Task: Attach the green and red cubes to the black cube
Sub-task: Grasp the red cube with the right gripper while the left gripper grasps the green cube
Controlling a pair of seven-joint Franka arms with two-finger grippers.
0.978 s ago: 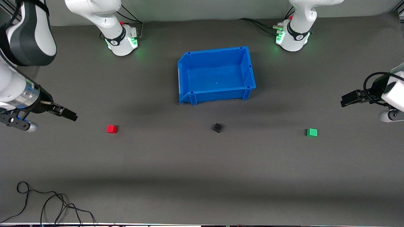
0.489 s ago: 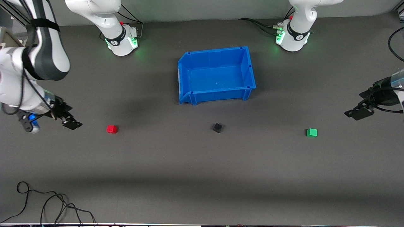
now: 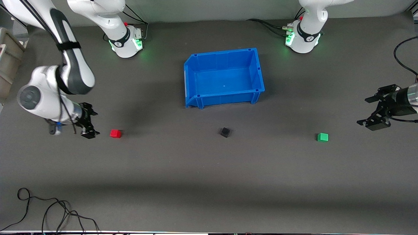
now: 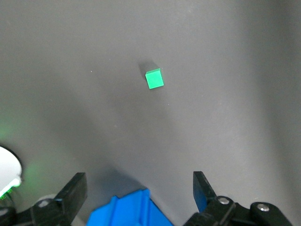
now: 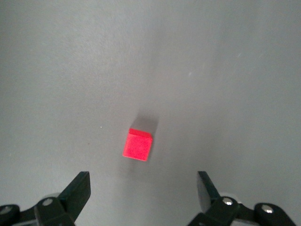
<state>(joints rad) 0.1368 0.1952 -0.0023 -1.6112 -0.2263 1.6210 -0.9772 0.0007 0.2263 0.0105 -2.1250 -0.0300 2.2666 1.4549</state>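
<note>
Right gripper (image 3: 88, 124): fingers spread wide, nothing between them, poised over the bare table at the right arm's end, close beside the red cube (image 3: 115, 133) but not touching it. In the right wrist view the red cube (image 5: 138, 145) sits ahead of the two fingers (image 5: 75, 193), roughly centred on the gap, resting flat on the mat. Left gripper (image 3: 375, 111): fingers likewise spread wide and empty, over the table at the left arm's end, near the green cube (image 3: 322, 137) yet clear of it. The left wrist view shows the green cube (image 4: 154, 78) well ahead of the fingers (image 4: 202, 188), flat on the mat, with a corner of the blue bin (image 4: 124, 214) showing between the fingers. The black cube (image 3: 225, 132) lies on the table between the two coloured cubes, all three in a rough row and well apart from one another, none joined. The bin (image 3: 196, 101) stands upright, farther from the front camera than the black cube, its visible interior holding nothing. A loose black cable (image 3: 49, 212) lies at the table edge nearest the front camera, toward the right arm's end.
</note>
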